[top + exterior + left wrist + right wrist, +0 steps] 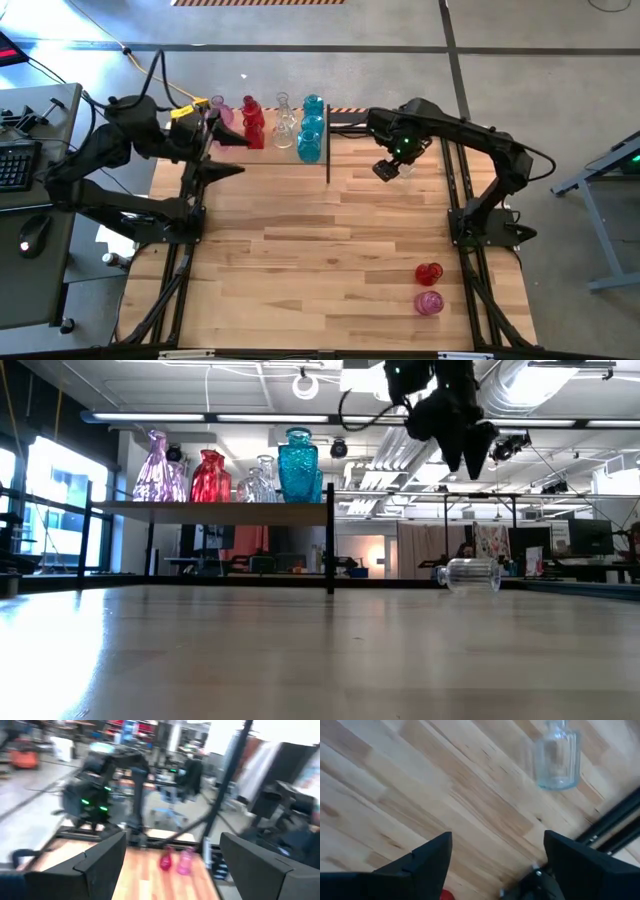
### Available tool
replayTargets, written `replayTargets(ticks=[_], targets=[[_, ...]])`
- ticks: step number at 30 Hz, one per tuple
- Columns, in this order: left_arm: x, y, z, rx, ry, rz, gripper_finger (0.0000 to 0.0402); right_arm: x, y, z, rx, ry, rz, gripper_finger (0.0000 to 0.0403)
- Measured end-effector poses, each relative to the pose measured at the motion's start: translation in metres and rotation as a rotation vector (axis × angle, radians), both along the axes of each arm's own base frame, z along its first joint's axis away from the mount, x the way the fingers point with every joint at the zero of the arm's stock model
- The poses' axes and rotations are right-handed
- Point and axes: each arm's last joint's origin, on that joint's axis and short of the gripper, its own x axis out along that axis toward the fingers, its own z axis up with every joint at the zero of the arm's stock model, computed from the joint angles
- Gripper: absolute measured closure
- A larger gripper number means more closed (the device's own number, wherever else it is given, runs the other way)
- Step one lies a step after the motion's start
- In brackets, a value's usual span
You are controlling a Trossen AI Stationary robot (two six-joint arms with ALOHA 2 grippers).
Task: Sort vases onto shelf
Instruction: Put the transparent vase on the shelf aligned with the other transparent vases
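Above the tabletop's [330, 250] far right part, right gripper [387, 170] jaws apart, holding nothing; clear vase [469, 574] lies on its side on the tabletop below it. Left gripper [222, 150] at the shelf's [225, 511] left end, jaws apart, empty. Shelf carries upright pink, red, clear and teal vases [268, 124]. Red vase [429, 273] and pink vase [429, 302] stand near right.

Shelf [225, 509]: light wood panel on black frame, at the table's far edge. On it, upright in a row: pink vase [156, 466], red vase [210, 476], clear vases [260, 480], teal vases [298, 464].

Clear vase [468, 573]: on its side on the tabletop, right of the shelf.

Red vase [428, 273] and pink vase [429, 301]: side by side near the table's front right corner.
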Motion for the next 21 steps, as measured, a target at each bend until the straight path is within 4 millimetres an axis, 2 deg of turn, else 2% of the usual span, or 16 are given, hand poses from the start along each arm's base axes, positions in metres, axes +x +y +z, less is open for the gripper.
replayTargets(ticks=[5,9,14,21], targets=[[-0.002,0.006,0.000,0.017,-0.002,0.130,0.0092,-0.009,-0.018,-0.026,0.021,0.039,0.000,0.0070],[-0.003,0.011,0.000,0.042,-0.001,0.227,0.0092,-0.013,-0.036,-0.047,0.000,0.001,0.018,0.0050],[-0.003,0.017,0.000,0.048,0.004,0.335,0.0092,-0.019,-0.050,-0.063,-0.010,-0.019,0.010,0.0048],[-0.004,0.023,0.000,0.050,0.006,0.400,0.0092,-0.025,-0.055,-0.083,-0.059,0.025,0.012,0.0048]])
